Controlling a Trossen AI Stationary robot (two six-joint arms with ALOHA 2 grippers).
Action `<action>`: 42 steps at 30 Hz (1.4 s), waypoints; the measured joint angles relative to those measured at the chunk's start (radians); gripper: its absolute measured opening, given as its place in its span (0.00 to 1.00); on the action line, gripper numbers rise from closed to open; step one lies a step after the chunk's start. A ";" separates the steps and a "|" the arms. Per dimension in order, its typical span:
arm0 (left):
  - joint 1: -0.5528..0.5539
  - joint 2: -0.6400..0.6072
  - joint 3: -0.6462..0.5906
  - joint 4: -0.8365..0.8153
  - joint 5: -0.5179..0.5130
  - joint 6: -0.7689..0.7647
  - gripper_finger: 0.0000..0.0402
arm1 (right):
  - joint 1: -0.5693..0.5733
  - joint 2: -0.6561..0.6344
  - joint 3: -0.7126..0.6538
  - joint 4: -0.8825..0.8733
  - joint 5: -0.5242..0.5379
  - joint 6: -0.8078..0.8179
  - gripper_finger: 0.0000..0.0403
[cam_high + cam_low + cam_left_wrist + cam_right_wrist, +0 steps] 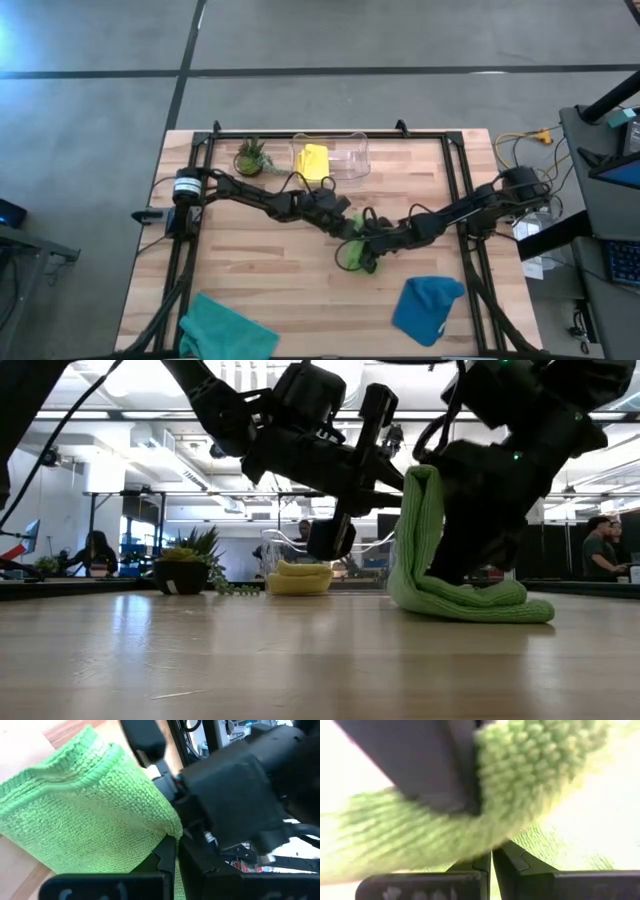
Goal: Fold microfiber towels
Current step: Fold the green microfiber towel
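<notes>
Towels lie around the clear bin (pixel 345 160): the teal towel (pixel 225 330) far to its near-left at the table's front edge, the yellow towel (pixel 314 160) folded inside it, the lime green towel (pixel 352 252) in front of it at mid-table, partly lifted, the blue towel (pixel 428 308) to the near-right. Left gripper (pixel 352 232) and right gripper (pixel 366 258) meet there, each clamped on the lime green towel.

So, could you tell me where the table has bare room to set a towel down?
Bare wood lies between the teal towel and blue towel, and left of centre below the plant. The centre is crowded: both grippers hold the lime green towel.
</notes>
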 joint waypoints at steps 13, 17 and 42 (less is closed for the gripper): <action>-0.016 0.018 0.012 0.006 0.002 0.000 0.00 | 0.018 -0.233 -0.006 -0.268 0.058 0.032 0.02; -0.024 0.058 0.047 0.007 0.003 0.000 0.00 | 0.042 -0.287 -0.011 -0.361 0.088 0.054 0.02; -0.027 0.171 0.149 -0.002 0.025 0.030 0.14 | 0.118 -0.333 -0.029 -0.345 0.128 0.109 0.02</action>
